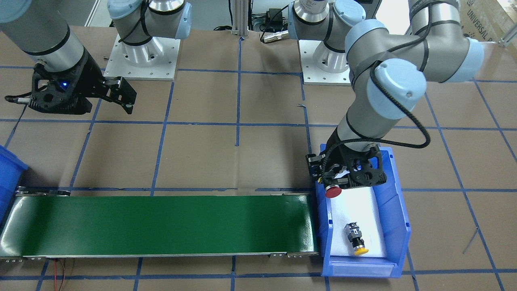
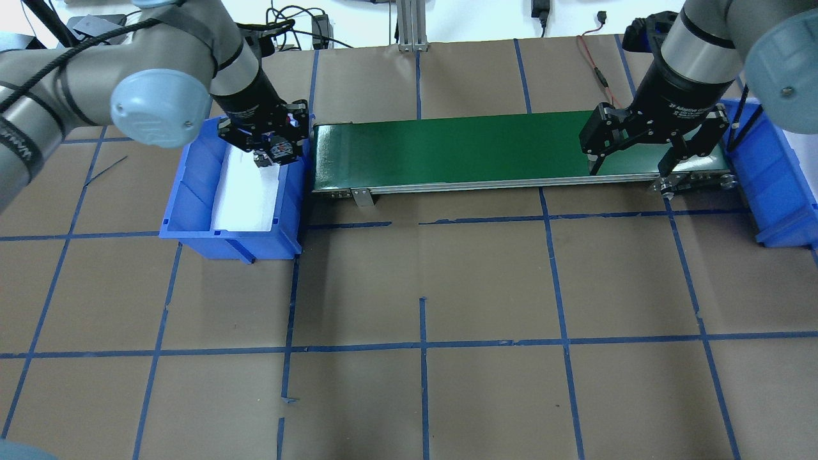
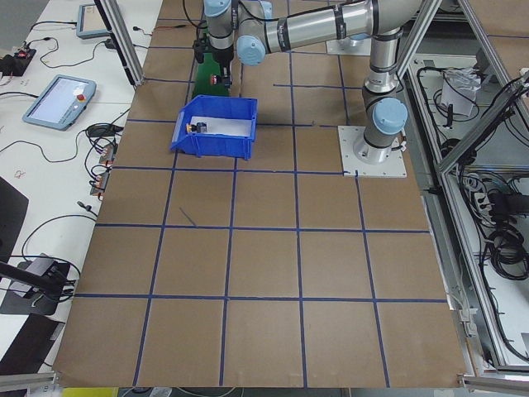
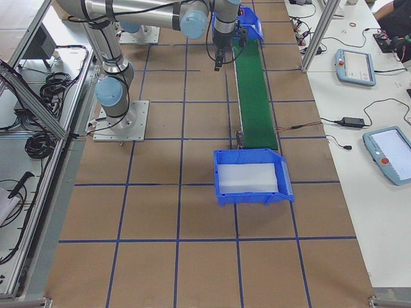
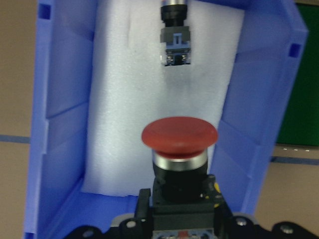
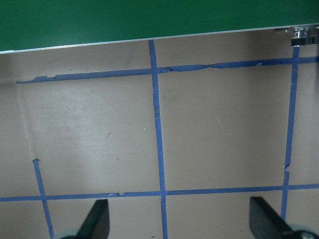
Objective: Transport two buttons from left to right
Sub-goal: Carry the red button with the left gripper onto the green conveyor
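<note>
- Left gripper (image 1: pixel 332 181) is clamped on the red mushroom button (image 1: pixel 333 190) by its contact block, cap pointing out of the jaws, hanging over the left blue bin (image 1: pixel 398 210).
- Yellow button (image 1: pixel 355 238) lies on its side on the white foam liner (image 1: pixel 359 206), at about 5 o'clock from the red one in the front-facing view, well apart.
- Step in hand, my read: carry red out of the bin onto the green conveyor belt (image 1: pixel 161 224), at 9 o'clock of the bin in that view.
- Do it well: lift clear of the bin wall before going sideways, and set down low on the belt (a mushroom cap rolls if dropped).
- Right gripper (image 2: pixel 629 172) hovers wide, holding nothing, at the belt's far end beside the right blue bin (image 2: pixel 773 185).
- Surface: brown paper with a blue tape grid (image 2: pixel 422 345).
- Room: teach pendants (image 3: pixel 58 98) and cables on the side benches.
</note>
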